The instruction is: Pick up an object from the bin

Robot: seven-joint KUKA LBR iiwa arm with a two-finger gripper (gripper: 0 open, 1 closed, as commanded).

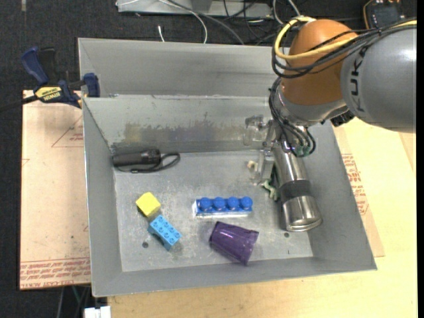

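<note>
Gripper (255,148) is seen low in the grey bin (199,71), opened and holding nothing, just beside a silver metal cylinder (296,203) lying by the view's right wall, so nothing is yet grasped and the closing and lifting are judged still left.

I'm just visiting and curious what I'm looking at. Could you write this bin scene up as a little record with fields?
Container: grey metal bin
Arm: reaches in from the right; gripper in the bin's right half
Nearest thing: silver cylinder with a dark band, lying on its side beside the gripper
Middle: white strip with blue knobs; purple cup on its side
Left: yellow block; blue toy brick; black object near the back wall
</note>
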